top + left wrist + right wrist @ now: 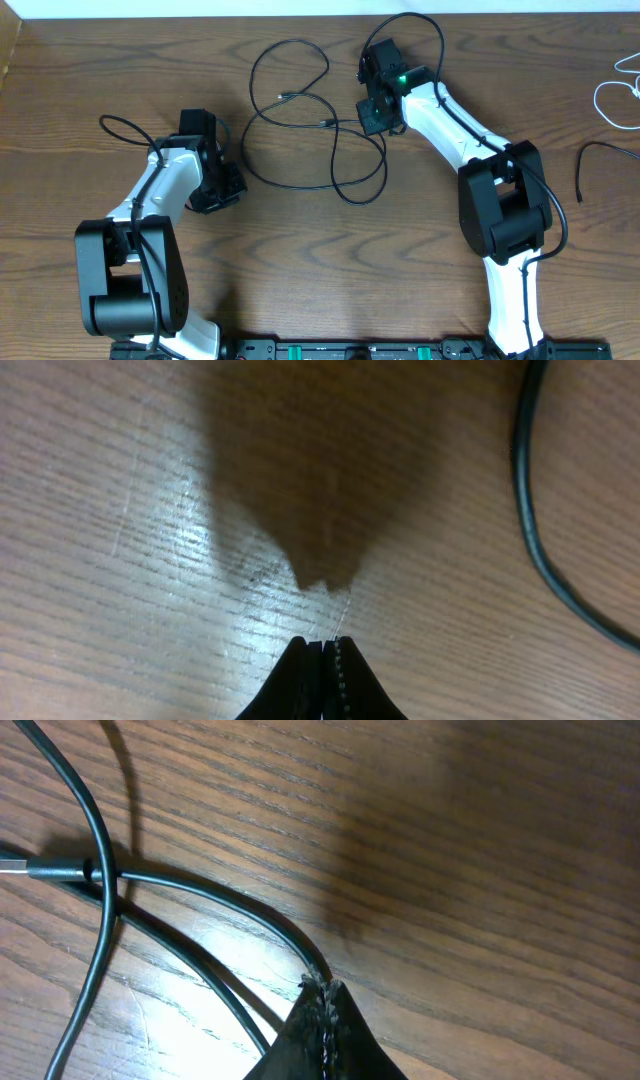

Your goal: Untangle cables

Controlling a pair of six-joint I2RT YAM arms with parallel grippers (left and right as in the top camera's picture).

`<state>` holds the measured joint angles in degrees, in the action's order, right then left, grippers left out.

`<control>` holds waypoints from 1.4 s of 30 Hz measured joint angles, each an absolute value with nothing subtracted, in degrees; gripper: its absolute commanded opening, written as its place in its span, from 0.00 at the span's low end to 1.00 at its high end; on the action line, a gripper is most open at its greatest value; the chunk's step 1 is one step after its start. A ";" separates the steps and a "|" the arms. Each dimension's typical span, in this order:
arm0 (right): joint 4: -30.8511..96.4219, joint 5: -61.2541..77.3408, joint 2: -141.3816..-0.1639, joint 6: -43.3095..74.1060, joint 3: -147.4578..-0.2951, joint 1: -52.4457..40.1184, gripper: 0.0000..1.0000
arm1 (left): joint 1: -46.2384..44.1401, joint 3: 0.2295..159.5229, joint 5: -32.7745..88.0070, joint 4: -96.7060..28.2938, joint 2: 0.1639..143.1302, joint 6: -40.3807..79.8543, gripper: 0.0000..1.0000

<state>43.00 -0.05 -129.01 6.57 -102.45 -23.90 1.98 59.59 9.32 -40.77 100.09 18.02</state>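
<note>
A long black cable lies in crossing loops at the table's middle, its two small plug ends inside the loops. My right gripper sits at the loops' right edge. In the right wrist view its jaws are shut, with a strand of the black cable running straight into the tips, and a plug lies where two strands cross. My left gripper rests left of the loops, shut on nothing, with a black strand curving off to its right.
A white cable lies at the far right edge, with another short black cable below it. Both arm bases stand along the near edge. The table's back edge runs close behind the loops.
</note>
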 measured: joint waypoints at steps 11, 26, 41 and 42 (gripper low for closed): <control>43.03 -0.25 -129.01 6.57 -102.45 -25.67 0.01 | 0.99 59.59 11.97 -39.88 100.09 18.20 0.08; 42.59 -0.27 -129.01 6.57 -102.45 -25.80 0.01 | 0.12 59.59 12.14 -36.82 100.09 18.20 0.08; 40.75 -0.67 -129.01 6.57 -101.56 -25.58 0.01 | -6.00 59.59 12.14 -30.59 102.65 19.16 0.08; 40.60 -0.69 -129.01 6.57 -101.56 -25.52 0.01 | -6.00 59.59 12.10 -30.59 102.65 19.51 0.08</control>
<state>40.60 -0.69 -129.01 6.57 -101.56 -25.52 -6.00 59.59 12.10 -30.59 102.65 19.51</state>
